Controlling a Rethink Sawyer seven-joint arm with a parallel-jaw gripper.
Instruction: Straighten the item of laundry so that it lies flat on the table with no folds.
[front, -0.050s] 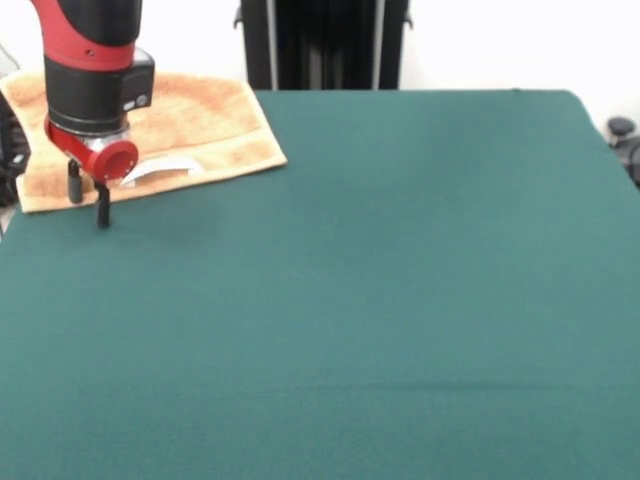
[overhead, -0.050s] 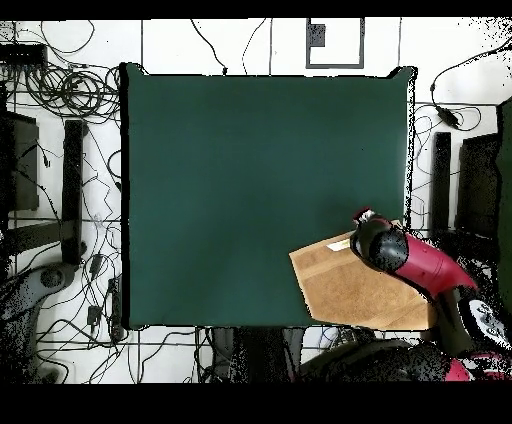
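Note:
The item of laundry (front, -0.050s: 200, 120), an orange-tan towel, lies at the table's (front, -0.050s: 400, 280) far left corner in the front view. A small white label (front, -0.050s: 160, 170) shows near the towel's front edge. My gripper (front, -0.050s: 89, 211) hangs over that front edge, left of the label. Its two black fingers (front, -0.050s: 103, 205) are apart, open, with nothing between them. One tip is over the towel, the other over green cloth. From overhead, the towel (overhead, -0.050s: 345, 285) covers the table's (overhead, -0.050s: 260, 150) bottom right corner and reaches past its right edge. The red arm hides part of it, and the gripper (overhead, -0.050s: 362, 222) sits at its upper edge.
Green cloth stretches wide to the right of and in front of the towel in the front view. A black stand (front, -0.050s: 325, 45) rises behind the table's far edge. From overhead, cables (overhead, -0.050s: 70, 95) and black equipment (overhead, -0.050s: 72, 190) lie on the floor around the table.

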